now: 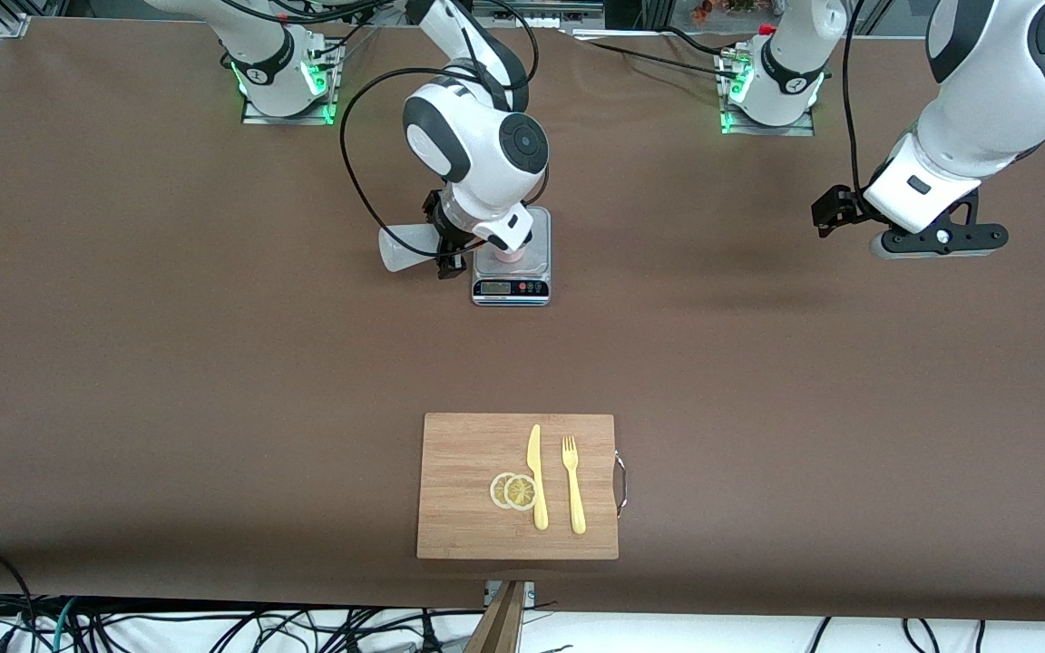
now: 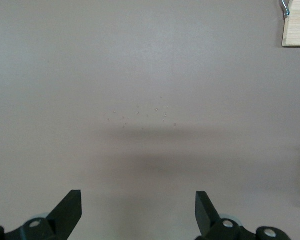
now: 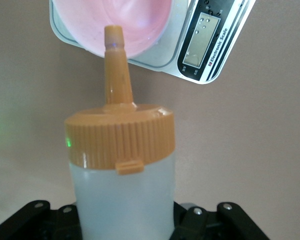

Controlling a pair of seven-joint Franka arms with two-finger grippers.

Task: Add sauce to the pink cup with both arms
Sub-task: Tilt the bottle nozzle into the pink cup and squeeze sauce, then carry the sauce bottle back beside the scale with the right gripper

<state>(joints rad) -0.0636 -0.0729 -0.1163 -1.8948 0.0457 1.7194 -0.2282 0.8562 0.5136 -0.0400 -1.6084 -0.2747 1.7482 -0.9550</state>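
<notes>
1. Your right claw [image 1: 450, 247] was clenched around the sauce bottle [image 1: 406, 247], holding it tipped on its side above the worktop [image 1: 169, 363], at the edge of the scale [image 1: 512, 272] that faces the right arm's end.
2. In the right wrist view, the bottle's whitish body [image 3: 122, 200] sat between the claw's black fingers, and its orange nozzle [image 3: 115, 65] pointed toward the pink cup [image 3: 115, 22], the tip lying over the cup's rim.
3. The pink cup stood on the scale's steel plate [image 3: 160, 50]; in the front view you could see only a sliver of it [image 1: 510, 257] under the right arm's wrist.
4. The scale's display [image 3: 202, 40] faced the front camera.
5. Your left claw [image 1: 935, 238] hung released over bare worktop toward the left arm's end, at about 3 o'clock from the scale; the left arm waited there. In its wrist view the two fingertips [image 2: 70, 207] stood wide apart with nothing between them.
6. At 6 o'clock from the scale, nearer the front camera, lay a wooden cutting board [image 1: 468, 517] carrying a yellow knife [image 1: 537, 476], a yellow fork [image 1: 573, 485] and two lemon slices [image 1: 513, 491].
</notes>
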